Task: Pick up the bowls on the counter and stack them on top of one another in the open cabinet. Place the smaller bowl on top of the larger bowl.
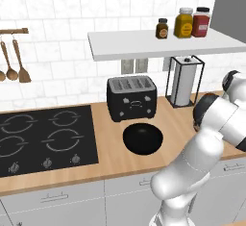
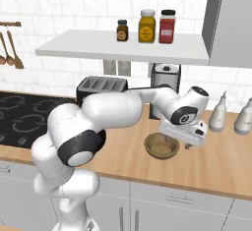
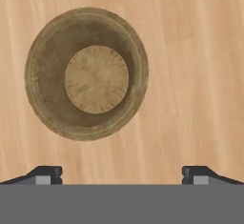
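While the pincer (image 3: 122, 173) hung wide open and empty above the light-wood desk (image 3: 200, 75), the tan wooden round bowl (image 3: 86, 73) sat upright below it; the glossy black bowl (image 1: 142, 138) rested before the black toaster (image 1: 131, 96).

1. No readable text, brand, number or sign appears anywhere in these pictures.
2. The three jars (image 2: 146, 26) on the white shelf (image 2: 123, 48), above and behind the claw (image 2: 186, 139), carry coloured label patches, but no letters can be made out on them.
3. The black toaster (image 1: 131, 97), behind and to the left of the claw, shows small pale marks on its front; they are too blurred to read.
4. The hob (image 1: 45, 138), far to the claw's left, has round knobs with no legible markings.
5. The tan bowl (image 3: 86, 73) directly below the claw bears only wood grain, no writing.
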### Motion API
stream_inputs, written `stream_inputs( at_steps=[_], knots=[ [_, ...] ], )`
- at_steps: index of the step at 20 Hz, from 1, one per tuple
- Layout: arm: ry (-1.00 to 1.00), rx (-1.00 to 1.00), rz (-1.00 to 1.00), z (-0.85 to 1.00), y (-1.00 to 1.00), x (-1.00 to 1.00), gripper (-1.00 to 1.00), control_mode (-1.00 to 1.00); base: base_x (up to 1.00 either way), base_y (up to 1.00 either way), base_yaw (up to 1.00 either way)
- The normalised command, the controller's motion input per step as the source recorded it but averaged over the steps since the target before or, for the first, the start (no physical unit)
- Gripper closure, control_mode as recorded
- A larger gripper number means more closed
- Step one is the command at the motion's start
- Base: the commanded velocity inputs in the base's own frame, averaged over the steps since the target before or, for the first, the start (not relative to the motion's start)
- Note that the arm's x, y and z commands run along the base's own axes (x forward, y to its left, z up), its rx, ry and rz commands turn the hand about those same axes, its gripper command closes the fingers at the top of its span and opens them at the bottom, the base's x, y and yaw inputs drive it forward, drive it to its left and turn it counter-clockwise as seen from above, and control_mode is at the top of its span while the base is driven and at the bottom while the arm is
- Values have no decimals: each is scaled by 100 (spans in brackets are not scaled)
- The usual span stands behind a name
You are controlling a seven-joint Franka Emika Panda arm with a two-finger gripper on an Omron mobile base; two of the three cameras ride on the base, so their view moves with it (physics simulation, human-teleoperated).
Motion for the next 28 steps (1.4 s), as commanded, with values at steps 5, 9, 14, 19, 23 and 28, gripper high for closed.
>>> stream_inputs(
  at_steps=[5, 9, 14, 19, 23, 28],
  knots=[
    [0, 10, 0, -29, 0, 2, -100, -100, 0, 0, 0],
    [0, 9, 0, -25, 0, 2, -100, -100, 0, 0, 0],
    [0, 2, 0, -16, 0, 13, -100, -100, 0, 0, 0],
    [0, 0, 0, -11, 3, 22, -100, -100, 0, 0, 0],
    [1, 0, 0, -26, 3, 26, -100, -100, 0, 0, 0],
    [2, 0, 0, -33, 1, 17, -100, -100, 0, 0, 0]
  ],
)
